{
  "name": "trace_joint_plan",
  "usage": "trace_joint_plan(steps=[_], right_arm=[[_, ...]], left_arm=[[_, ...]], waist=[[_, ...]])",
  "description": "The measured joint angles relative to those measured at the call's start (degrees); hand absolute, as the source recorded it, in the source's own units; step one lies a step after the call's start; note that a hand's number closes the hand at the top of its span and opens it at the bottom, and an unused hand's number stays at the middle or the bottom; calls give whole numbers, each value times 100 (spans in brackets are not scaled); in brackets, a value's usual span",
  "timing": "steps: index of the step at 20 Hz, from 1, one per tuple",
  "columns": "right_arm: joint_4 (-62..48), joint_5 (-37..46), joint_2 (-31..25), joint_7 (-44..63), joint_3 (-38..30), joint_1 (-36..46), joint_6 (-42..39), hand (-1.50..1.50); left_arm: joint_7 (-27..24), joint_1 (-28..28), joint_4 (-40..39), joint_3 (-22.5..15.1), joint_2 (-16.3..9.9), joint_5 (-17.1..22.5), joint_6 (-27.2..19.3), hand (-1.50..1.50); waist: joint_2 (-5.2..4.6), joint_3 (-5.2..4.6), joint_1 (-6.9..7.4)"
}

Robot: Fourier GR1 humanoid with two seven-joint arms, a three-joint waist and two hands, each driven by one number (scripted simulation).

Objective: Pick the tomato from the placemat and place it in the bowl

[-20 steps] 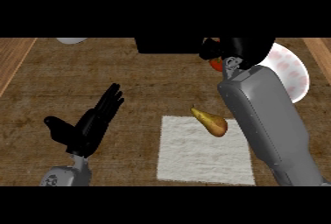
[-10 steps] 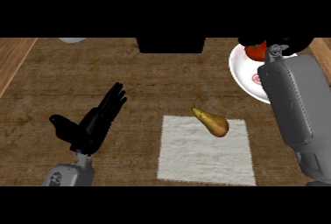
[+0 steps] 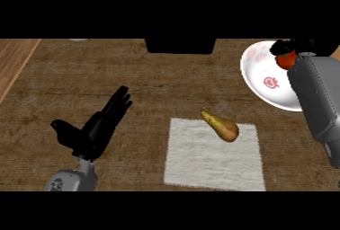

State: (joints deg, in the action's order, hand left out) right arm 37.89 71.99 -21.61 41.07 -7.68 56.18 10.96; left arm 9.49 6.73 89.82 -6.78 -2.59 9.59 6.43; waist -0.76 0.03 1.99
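Note:
The red tomato [image 3: 285, 61] is over the white bowl [image 3: 264, 76] at the upper right, apart from the placemat. My right hand [image 3: 302, 45] is curled round the tomato, and its grey forearm hides part of the hand and the bowl's right side. The white placemat [image 3: 212, 157] lies at the lower middle with only a yellow-brown pear [image 3: 221, 127] on its upper edge. At the left my left hand [image 3: 96, 126] rests open with its fingers up, holding nothing.
A black box-like object [image 3: 181, 45] stands at the top middle. A lighter wooden strip [image 3: 13, 63] runs along the far left of the brown counter. A small grey object [image 3: 78, 40] shows at the top left edge.
My right arm has swung to the right, carrying the tomato from above the placemat's far side to over the bowl. The left hand has stayed where it was.

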Motion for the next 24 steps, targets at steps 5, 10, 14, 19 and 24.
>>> trace_joint_plan(steps=[5, 10, 14, 19, 24], right_arm=[[-967, -337, -277, -122, -581, 180, 261, -150], [-1445, -834, -377, -935, -1102, 80, 979, -150], [-1259, -1374, -183, -1520, -1563, 93, 1781, -150], [-440, -2247, 227, -2683, -2074, -63, 2799, -150], [807, -3135, 861, -3834, -2164, -572, 2965, -150]], left_arm=[[8, 10, 66, -55, 65, -42, -44, 0], [30, 81, 34, -10, 38, -23, -10, 0], [36, 163, -40, 37, 28, -17, -9, 0], [91, 73, 17, 131, -14, 60, -13, 0], [20, -63, -39, 204, -44, 50, -30, 0]], waist=[[-34, 6, 72], [-47, 13, 78], [-37, 21, 51], [45, 22, -87], [126, 8, -282]])
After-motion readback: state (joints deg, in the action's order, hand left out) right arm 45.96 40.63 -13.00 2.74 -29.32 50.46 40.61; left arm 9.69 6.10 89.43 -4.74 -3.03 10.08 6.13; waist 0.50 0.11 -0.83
